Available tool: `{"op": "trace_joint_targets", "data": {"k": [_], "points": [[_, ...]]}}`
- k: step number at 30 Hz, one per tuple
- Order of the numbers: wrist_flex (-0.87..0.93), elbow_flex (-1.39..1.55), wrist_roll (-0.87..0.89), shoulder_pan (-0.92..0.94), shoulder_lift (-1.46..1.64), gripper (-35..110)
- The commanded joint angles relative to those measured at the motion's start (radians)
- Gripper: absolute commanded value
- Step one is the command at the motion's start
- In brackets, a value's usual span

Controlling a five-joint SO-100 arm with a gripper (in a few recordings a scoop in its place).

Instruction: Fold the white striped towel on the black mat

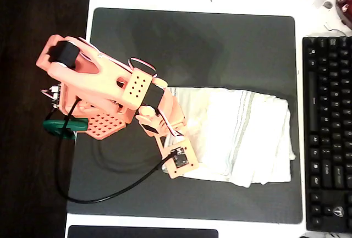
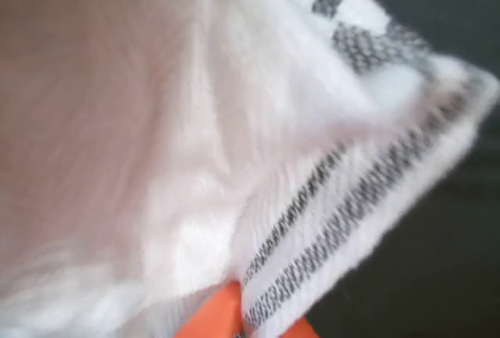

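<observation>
The white striped towel (image 2: 234, 143) is pinched in the claw (image 2: 246, 322).

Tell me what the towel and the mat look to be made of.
White striped towel: thin woven cloth, likely cotton; the wrist view shows a visible weave in its grey stripes and soft creases. Black mat: matte, flat, probably rubber or fabric-topped; no glare.

bare black mat (image 1: 192, 40) above towel (image 1: 242, 133), keyboard (image 1: 327, 133) close right
</observation>
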Motion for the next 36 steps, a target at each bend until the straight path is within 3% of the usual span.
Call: {"op": "trace_joint_targets", "data": {"k": [1, 11, 18, 26, 36], "points": [[0.143, -0.084, -0.02, 0.014, 0.094, 0], [0.522, -0.451, -0.078, 0.057, 0.164, 0], [0.692, -0.649, -0.104, 0.091, 0.158, 0], [0.689, -0.689, -0.175, 0.158, 0.161, 0], [0.598, -0.841, 0.012, -0.009, -0.066, 0]]}}
